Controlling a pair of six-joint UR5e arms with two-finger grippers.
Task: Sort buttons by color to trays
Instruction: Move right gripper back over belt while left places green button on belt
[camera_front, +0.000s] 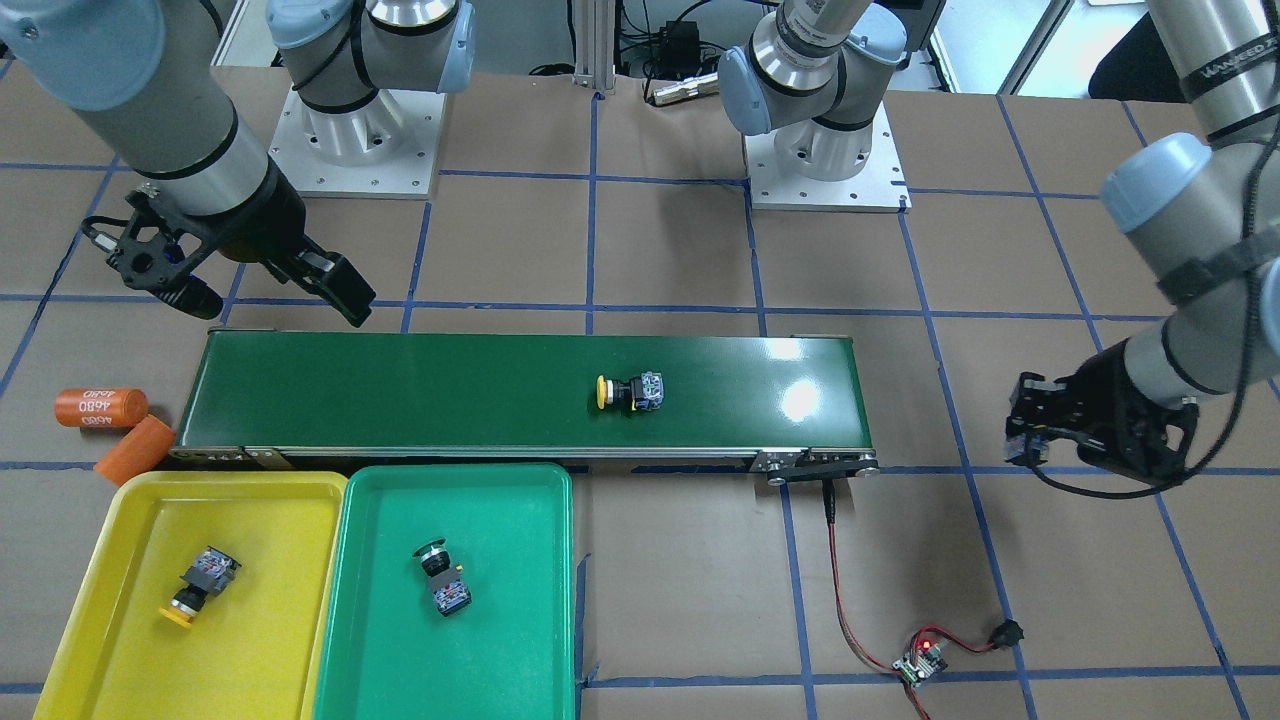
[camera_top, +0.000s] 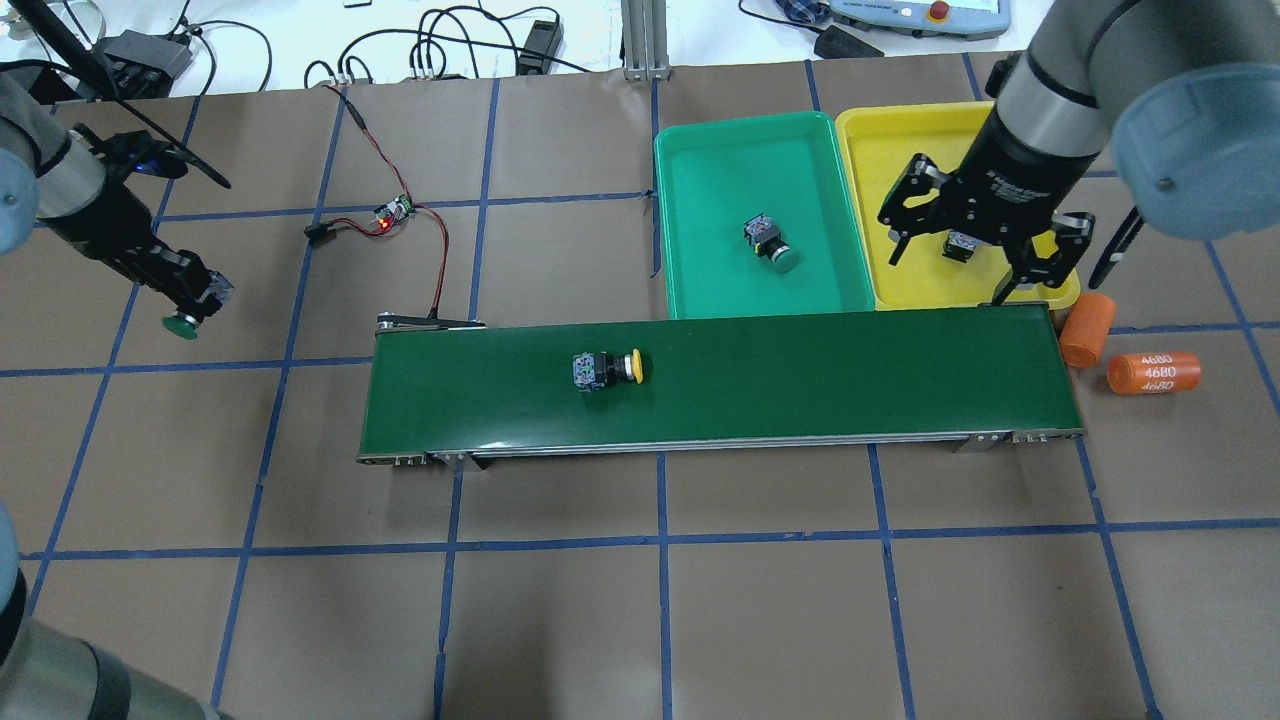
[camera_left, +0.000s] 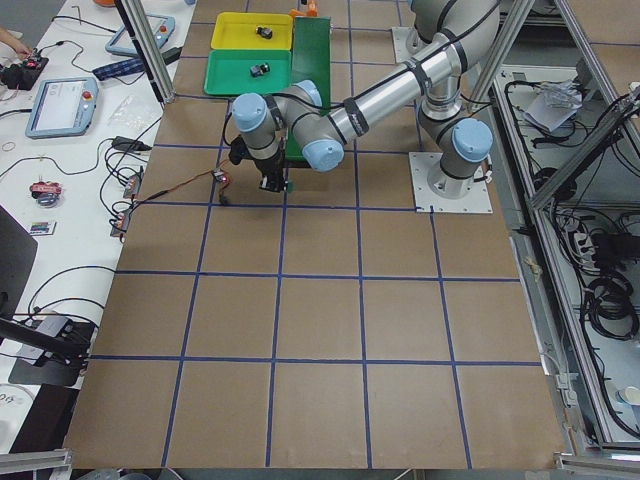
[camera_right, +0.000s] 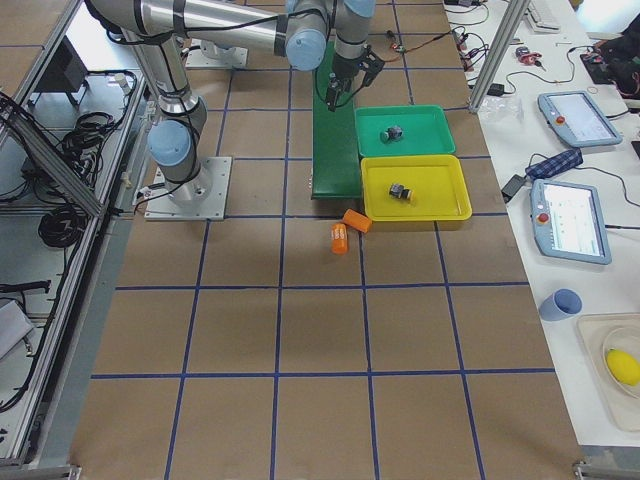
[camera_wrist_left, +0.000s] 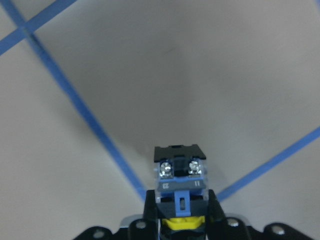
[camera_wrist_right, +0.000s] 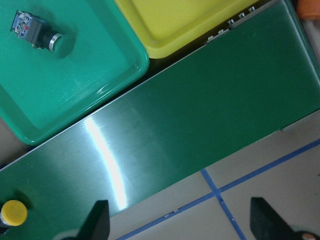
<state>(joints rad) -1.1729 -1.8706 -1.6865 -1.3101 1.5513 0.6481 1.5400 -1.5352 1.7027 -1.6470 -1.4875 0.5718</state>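
My left gripper (camera_top: 195, 300) is shut on a green-capped button (camera_top: 184, 322) and holds it above the bare table at the far left. Its grey-blue contact block (camera_wrist_left: 180, 175) shows in the left wrist view. My right gripper (camera_top: 985, 255) is open and empty high above the conveyor, partly hiding the yellow-capped button (camera_front: 200, 585) in the yellow tray. A second yellow-capped button (camera_top: 605, 369) lies on its side on the conveyor. A green-capped button (camera_top: 770, 243) lies in the green tray (camera_top: 740, 120).
The long dark-green conveyor belt (camera_top: 800, 380) runs across the table in front of both trays. Two orange cylinders marked 4680 (camera_top: 1152, 373) lie by its right end. A small circuit board with a lit red LED (camera_top: 392, 213) and its wires sit past the belt's left end.
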